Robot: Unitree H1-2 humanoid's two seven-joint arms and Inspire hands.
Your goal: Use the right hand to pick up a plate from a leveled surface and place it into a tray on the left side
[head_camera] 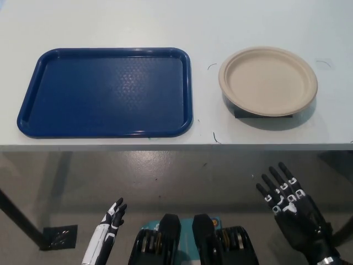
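A beige paper plate [268,80] rests on a low dark block on the white table [165,22], right of centre. A blue tray [107,91] with nothing in it lies to the plate's left. My black right hand [289,207] hovers open below the table's front edge, under the plate, fingers spread and pointing up. My white left hand [107,229] rests low at the bottom left, fingers apart, holding nothing.
The table's front edge [176,147] runs across the middle of the view, with grey floor beneath. Dark table legs [22,223] stand at the lower left and lower right. Small pen marks dot the tabletop near the plate.
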